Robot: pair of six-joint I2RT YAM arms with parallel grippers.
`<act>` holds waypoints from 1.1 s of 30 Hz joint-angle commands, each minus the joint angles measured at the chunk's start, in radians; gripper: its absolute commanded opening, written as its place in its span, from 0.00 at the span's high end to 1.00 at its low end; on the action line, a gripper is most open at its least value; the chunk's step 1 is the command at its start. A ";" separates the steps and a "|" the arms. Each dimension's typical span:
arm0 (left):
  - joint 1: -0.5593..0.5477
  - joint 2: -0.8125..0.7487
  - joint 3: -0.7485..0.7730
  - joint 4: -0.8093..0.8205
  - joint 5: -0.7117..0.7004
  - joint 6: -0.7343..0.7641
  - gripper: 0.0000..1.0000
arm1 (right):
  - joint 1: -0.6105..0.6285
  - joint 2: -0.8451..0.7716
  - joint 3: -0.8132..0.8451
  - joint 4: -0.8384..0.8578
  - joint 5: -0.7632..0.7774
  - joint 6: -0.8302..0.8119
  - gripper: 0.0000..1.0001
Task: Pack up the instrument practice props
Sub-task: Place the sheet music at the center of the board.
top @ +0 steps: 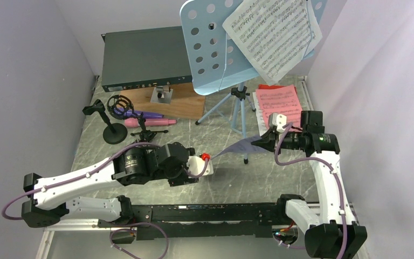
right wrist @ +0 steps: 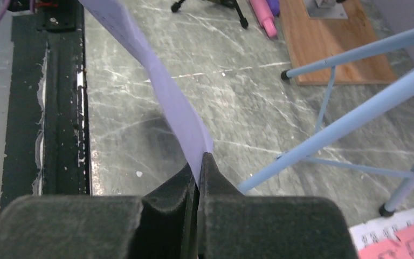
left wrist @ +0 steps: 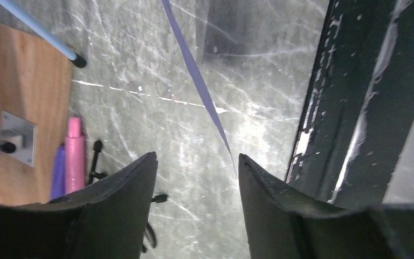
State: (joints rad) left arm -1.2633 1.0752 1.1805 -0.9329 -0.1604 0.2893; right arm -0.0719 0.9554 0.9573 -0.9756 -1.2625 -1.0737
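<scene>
The lavender music sheet point(top: 242, 144) hangs in the air above the desk point(top: 280, 175), stretched between the two arms just in front of the light-blue music tripod point(top: 238, 110). The right claw point(right wrist: 198, 162) is pressed together on one end of it, pinching the paper. The sheet's free tip reaches toward the left claw point(left wrist: 197, 162), whose fingers stand spread, with the paper's edge just ahead of the gap and, as far as the wrist view shows, not between them.

This looks like a hand-over. To do it well, the left claw should move clear while the right keeps hold and lays the sheet down, since thin paper droops and twists.

The tripod foot point(top: 246, 160) stands just beside the sheet, and the black rail point(top: 194, 211) runs along the near edge. The best room for moving lies over the desk between the arms. The pink toy microphone point(top: 146, 122) lies well apart to the left.
</scene>
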 commanded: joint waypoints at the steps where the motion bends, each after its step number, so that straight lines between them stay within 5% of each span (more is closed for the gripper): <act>1: -0.004 -0.045 -0.045 0.086 -0.058 0.000 0.27 | -0.005 0.007 0.113 -0.197 0.171 -0.078 1.00; 9: -0.004 -0.126 -0.212 0.282 -0.155 0.071 0.01 | -0.032 -0.029 0.259 -0.420 0.473 -0.169 1.00; 18: 0.019 -0.178 -0.362 0.459 -0.188 0.058 0.00 | -0.043 -0.075 0.412 -0.515 0.707 -0.142 1.00; 33: 0.045 -0.129 -0.362 0.449 -0.193 0.063 0.00 | -0.042 -0.186 0.566 -0.525 0.975 -0.048 1.00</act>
State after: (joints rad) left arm -1.2259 0.9592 0.8150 -0.5335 -0.3492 0.3531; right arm -0.1108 0.7837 1.5002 -1.4860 -0.3901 -1.1496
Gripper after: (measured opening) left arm 0.994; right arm 0.007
